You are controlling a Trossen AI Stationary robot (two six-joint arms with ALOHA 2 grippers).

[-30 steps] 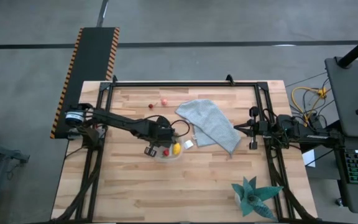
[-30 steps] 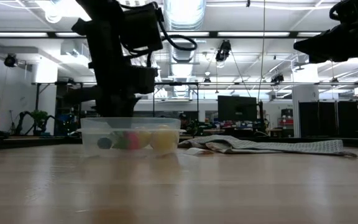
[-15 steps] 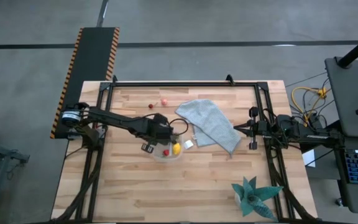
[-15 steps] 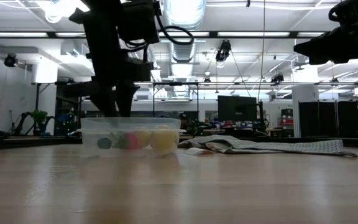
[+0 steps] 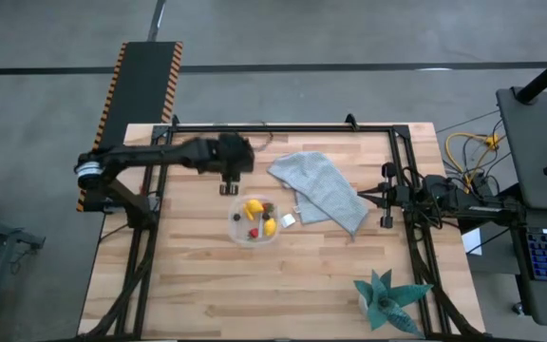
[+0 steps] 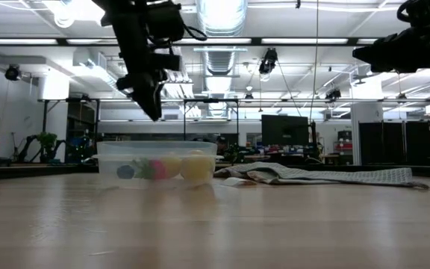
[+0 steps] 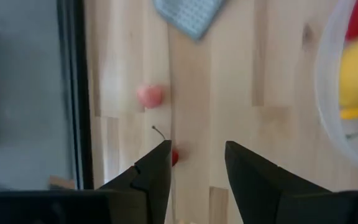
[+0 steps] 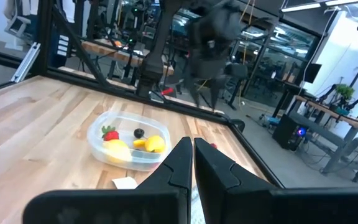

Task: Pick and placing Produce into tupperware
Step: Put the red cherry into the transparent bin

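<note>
The clear tupperware (image 5: 234, 228) stands mid-table and holds yellow lemons (image 5: 253, 207), a red berry (image 5: 254, 231) and a dark round piece (image 5: 267, 209). Two loose pieces lie on the wood near the far edge: a pink berry (image 7: 149, 95) and a small red cherry with a stem (image 7: 174, 157). My left gripper (image 7: 197, 163) is open and hangs above them, with the cherry just beside one fingertip; it touches nothing. In the low view the left gripper (image 6: 155, 113) is above the tupperware (image 6: 110, 168). My right gripper (image 8: 189, 155) is shut and waits at the table's right edge.
A grey-blue cloth (image 5: 321, 188) lies right of the tupperware, with a small white tag (image 5: 288, 219) between them. A teal spiky plant (image 5: 387, 299) stands at the near right corner. Black frame rails (image 5: 283, 127) run along the table's edges.
My left gripper has risen out of the tupperware and swung toward the table's far edge, ending over the loose berries. The produce in the tupperware, hidden by the arm before, now shows. The right arm has kept still.
</note>
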